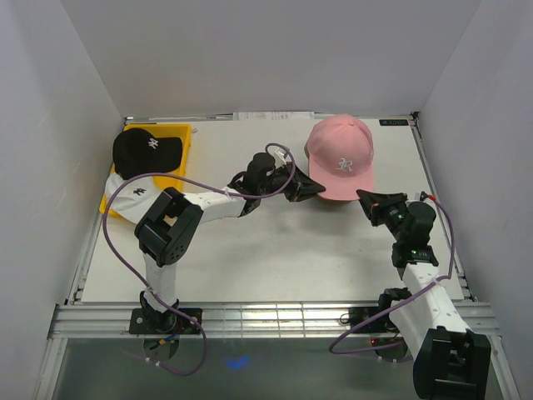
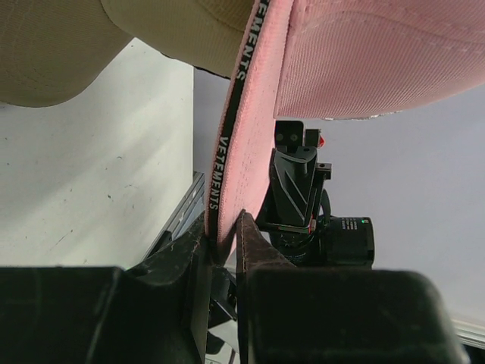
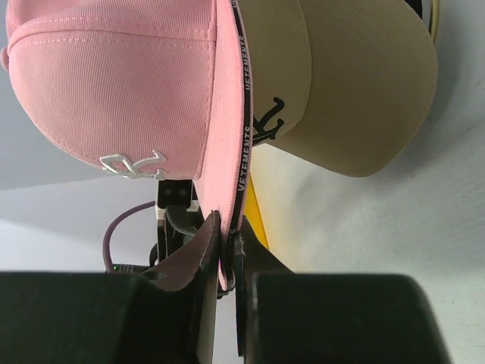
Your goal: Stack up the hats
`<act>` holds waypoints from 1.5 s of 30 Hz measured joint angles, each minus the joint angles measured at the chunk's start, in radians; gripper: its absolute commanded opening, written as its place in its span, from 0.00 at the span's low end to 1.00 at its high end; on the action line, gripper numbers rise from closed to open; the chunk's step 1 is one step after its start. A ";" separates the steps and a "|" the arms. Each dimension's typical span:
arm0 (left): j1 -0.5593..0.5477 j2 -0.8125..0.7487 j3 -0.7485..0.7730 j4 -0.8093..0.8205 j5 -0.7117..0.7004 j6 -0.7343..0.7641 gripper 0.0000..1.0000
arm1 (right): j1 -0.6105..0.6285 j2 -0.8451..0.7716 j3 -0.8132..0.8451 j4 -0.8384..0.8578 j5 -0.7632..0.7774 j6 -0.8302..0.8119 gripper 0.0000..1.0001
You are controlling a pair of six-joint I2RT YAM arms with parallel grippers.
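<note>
Left hand (image 2: 225, 233) pinches brim of pink cap (image 2: 364, 61) — band reads "VETEMENTS".

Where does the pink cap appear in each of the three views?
Top external: pink cap, far side, right of centre.
Left wrist: top right, brim running down to bottom centre.
Right wrist: upper left, brim running down the middle.
Shared landmark: tan cap, beside it in both wrist views; not clear from above.

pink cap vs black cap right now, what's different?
Both arms' jaws clamp the pink cap's brim; the black cap is unheld. The pink cap sits far right, over a tan cap; the black cap far left, on the yellow tray. Both have white front logos.
</note>
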 measured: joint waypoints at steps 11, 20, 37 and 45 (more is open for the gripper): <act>-0.005 0.053 0.000 0.038 0.001 -0.022 0.00 | -0.013 0.047 0.000 -0.010 0.004 -0.057 0.08; -0.007 0.104 0.000 0.064 0.000 -0.041 0.00 | -0.019 0.095 0.000 -0.007 0.011 -0.103 0.08; -0.012 0.182 0.027 0.091 -0.003 -0.067 0.00 | -0.040 0.205 0.026 -0.012 0.006 -0.179 0.08; -0.012 0.196 0.041 0.084 -0.012 -0.068 0.00 | -0.046 0.245 0.053 -0.020 0.000 -0.212 0.08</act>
